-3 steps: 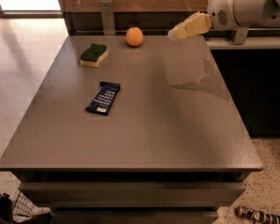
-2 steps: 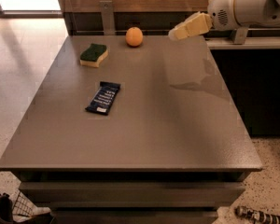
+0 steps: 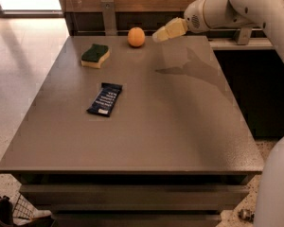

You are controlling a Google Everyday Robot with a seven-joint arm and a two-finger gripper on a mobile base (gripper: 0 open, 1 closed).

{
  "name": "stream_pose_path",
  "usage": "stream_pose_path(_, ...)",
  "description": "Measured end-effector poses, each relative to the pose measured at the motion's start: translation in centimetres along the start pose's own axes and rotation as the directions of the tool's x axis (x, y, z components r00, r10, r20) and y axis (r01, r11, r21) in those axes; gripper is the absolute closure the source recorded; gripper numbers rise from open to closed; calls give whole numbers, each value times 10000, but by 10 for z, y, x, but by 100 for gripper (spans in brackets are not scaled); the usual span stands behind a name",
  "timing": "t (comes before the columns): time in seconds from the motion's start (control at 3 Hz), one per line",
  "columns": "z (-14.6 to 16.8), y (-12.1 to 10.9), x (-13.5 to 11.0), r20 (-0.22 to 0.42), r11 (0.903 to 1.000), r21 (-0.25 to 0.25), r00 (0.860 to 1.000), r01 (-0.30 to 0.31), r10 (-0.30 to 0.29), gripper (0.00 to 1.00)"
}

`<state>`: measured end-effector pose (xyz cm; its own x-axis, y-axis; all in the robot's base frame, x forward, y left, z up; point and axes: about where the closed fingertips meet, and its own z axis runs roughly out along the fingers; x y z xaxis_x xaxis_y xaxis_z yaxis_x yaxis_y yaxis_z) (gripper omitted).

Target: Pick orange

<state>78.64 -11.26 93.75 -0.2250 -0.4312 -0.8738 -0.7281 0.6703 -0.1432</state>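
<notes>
The orange [image 3: 136,37] is a small round fruit at the far edge of the grey table [image 3: 180,126], a little left of centre. My gripper [image 3: 157,36] has pale yellow fingers and hangs above the far edge of the table, just right of the orange, pointing left toward it with a small gap between them. It holds nothing. The white arm reaches in from the upper right.
A yellow-and-green sponge [image 3: 95,55] lies left of the orange. A dark blue snack bar [image 3: 105,99] lies nearer, left of centre. A wooden wall with a metal bracket [image 3: 108,15] stands behind the table. A dark counter [image 3: 255,79] is at the right.
The gripper has moved left, closer to the orange. The orange, sponge and snack bar have not moved on the table.
</notes>
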Motion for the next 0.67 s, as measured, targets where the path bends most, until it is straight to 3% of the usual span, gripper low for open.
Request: stream_pose_path(0.67, 66, -2, 1, 343, 9966, -620, 9979, -534, 556, 0)
